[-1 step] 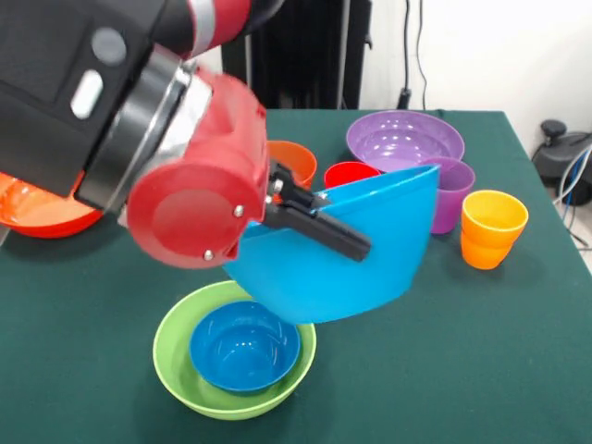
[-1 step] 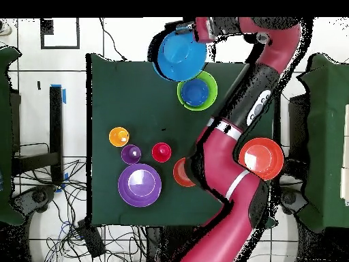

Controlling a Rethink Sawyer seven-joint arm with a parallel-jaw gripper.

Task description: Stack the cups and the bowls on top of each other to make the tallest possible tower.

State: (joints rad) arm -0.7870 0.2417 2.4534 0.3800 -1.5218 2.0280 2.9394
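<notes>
While the arm hung high over the green surface [image 1: 518, 370], the gripper [image 1: 319, 217] had its jaws clenched on the rim of the light blue bowl [image 1: 370, 250], one black finger lying inside the wall and the bowl tilted well off level in the air. Seen from the front, that bowl hovered well above and to the 1 o'clock side of the lime green bowl [image 1: 176, 365], which sat on the surface with the small dark blue bowl [image 1: 242, 347] nested inside it; the light blue bowl was clear of the green rim.

From the held bowl, the rest lay toward 12 to 3 o'clock:
- the wide purple bowl [image 1: 404, 139] at about 1 o'clock, with the red cup [image 1: 350, 173] in front of it;
- the purple cup [image 1: 451, 190] and the orange cup [image 1: 493, 228] toward 3 o'clock;
- a small orange bowl [image 1: 294, 159] at 12 o'clock;
- the orange-red bowl [image 1: 42, 215] far out at 9 o'clock.

The bowl looked light, stiff and glossy, so probably slippery; a pinch on the thin rim seemed the only practical hold, though it let the bowl swing and tilt. Levelling it before release would likely matter, since a deep bowl dropped askew over the smaller blue one could rock or slide off.
</notes>
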